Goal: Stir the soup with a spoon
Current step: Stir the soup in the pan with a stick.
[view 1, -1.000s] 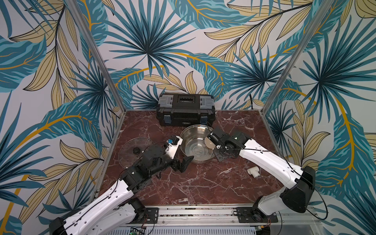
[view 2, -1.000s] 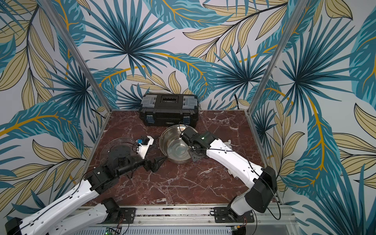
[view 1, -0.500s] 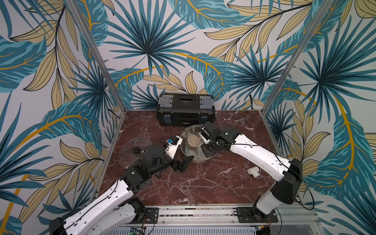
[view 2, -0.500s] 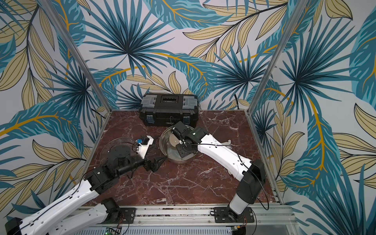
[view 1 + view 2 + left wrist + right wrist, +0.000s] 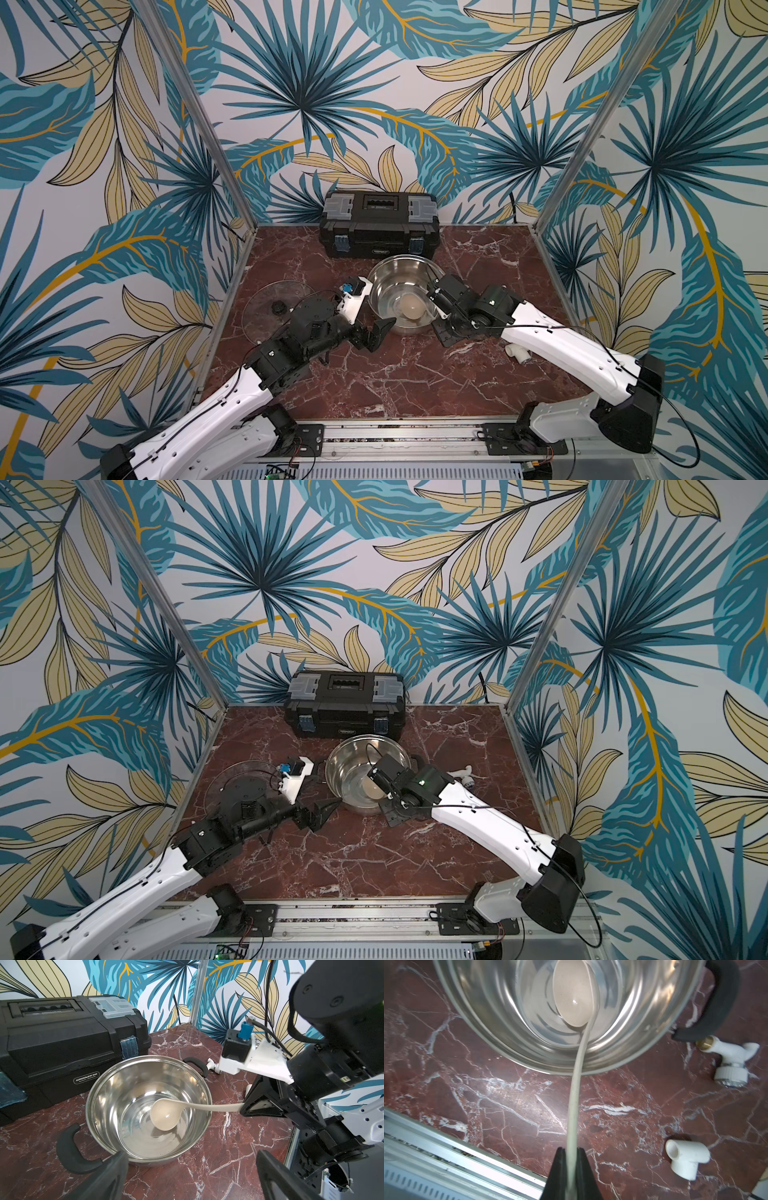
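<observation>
A shiny steel pot [image 5: 388,272] [image 5: 353,752] with black loop handles stands mid-table; no soup shows in it. The cream spoon's bowl [image 5: 411,306] [image 5: 164,1114] [image 5: 573,997] sits low inside the pot, and its handle runs out over the rim. My right gripper [image 5: 434,322] [image 5: 242,1110] [image 5: 570,1149] is shut on that handle just outside the pot's near-right side. My left gripper [image 5: 380,336] [image 5: 322,816] [image 5: 189,1157] is open and empty at the pot's near-left side. One of its fingers [image 5: 112,1167] is close to the rim, beside a black handle [image 5: 70,1153].
A black toolbox [image 5: 378,226] stands behind the pot. A glass lid [image 5: 274,307] lies to the pot's left. A white pipe T-fitting [image 5: 517,353] [image 5: 685,1159] and a white valve fitting [image 5: 726,1053] lie to its right. A metal rail [image 5: 446,1147] runs along the table's front.
My right gripper swung the spoon leftward across the pot, then back to the near-right side. The left arm has stayed still.
</observation>
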`<state>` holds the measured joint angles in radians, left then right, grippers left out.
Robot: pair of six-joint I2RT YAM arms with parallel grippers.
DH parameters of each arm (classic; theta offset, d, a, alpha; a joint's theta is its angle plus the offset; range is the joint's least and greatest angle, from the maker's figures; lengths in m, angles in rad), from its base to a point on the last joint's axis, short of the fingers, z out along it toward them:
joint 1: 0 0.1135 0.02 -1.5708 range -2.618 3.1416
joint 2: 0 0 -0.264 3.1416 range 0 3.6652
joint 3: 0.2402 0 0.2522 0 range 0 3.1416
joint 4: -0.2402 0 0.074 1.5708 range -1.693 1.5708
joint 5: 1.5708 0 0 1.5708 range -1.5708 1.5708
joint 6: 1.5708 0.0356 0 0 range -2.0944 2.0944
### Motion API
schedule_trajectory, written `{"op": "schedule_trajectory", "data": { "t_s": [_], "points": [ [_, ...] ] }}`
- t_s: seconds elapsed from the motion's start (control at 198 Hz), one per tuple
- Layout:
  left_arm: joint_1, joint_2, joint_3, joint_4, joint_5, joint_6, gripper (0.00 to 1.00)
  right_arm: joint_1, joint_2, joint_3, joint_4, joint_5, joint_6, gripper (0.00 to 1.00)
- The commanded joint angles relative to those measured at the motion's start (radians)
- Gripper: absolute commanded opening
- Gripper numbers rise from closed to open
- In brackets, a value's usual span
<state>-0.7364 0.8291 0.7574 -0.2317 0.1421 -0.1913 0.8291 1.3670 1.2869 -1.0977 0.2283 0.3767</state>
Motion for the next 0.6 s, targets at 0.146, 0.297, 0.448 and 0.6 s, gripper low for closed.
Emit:
{"op": "schedule_trajectory", "data": {
  "t_s": [0.146,0.297,0.448,0.6],
  "points": [
    [-0.002,-0.019,-0.024,0.025,0.007,-0.009,1.0,-0.061,0.0,-0.007,-0.034,0.196,0.012,0.0],
    [-0.001,-0.018,-0.026,0.023,0.008,-0.011,1.0,-0.088,0.069,0.074,-0.001,0.198,-0.033,0.0],
    [-0.001,-0.019,-0.03,0.019,0.009,-0.014,1.0,-0.092,0.172,0.18,0.021,0.177,-0.068,0.0],
    [-0.001,-0.029,-0.035,0.015,0.007,-0.017,1.0,-0.09,0.246,0.267,0.047,0.063,-0.08,0.0]
  ]
}}
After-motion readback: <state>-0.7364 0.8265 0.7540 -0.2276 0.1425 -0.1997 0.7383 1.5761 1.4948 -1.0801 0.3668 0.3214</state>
